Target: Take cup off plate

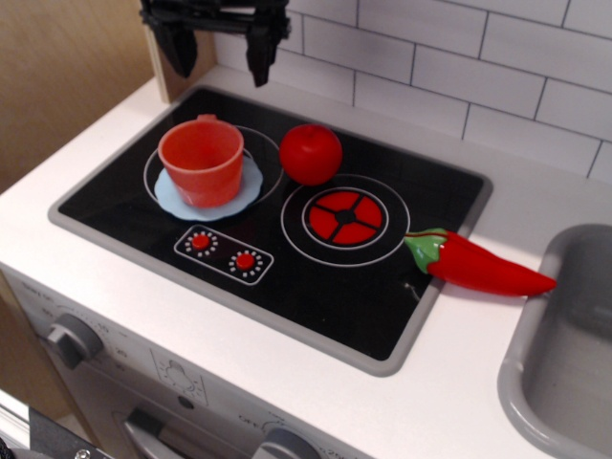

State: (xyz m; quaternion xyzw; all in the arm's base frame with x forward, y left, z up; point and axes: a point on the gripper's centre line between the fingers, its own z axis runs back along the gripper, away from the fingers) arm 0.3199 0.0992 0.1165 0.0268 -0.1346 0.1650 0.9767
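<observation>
The orange-red cup (202,161) stands upright on the pale blue scalloped plate (242,192), on the left burner of the black toy stovetop (382,296). My black gripper (218,59) hangs at the top of the view, above and behind the cup, apart from it. Its two fingers (260,55) point down with a wide gap between them, holding nothing.
A round red tomato (311,154) sits just right of the cup. A red chili pepper with a green stem (473,266) lies at the stovetop's right edge. A grey sink (564,354) is at the far right. A wooden panel (67,76) rises on the left; white tile wall behind.
</observation>
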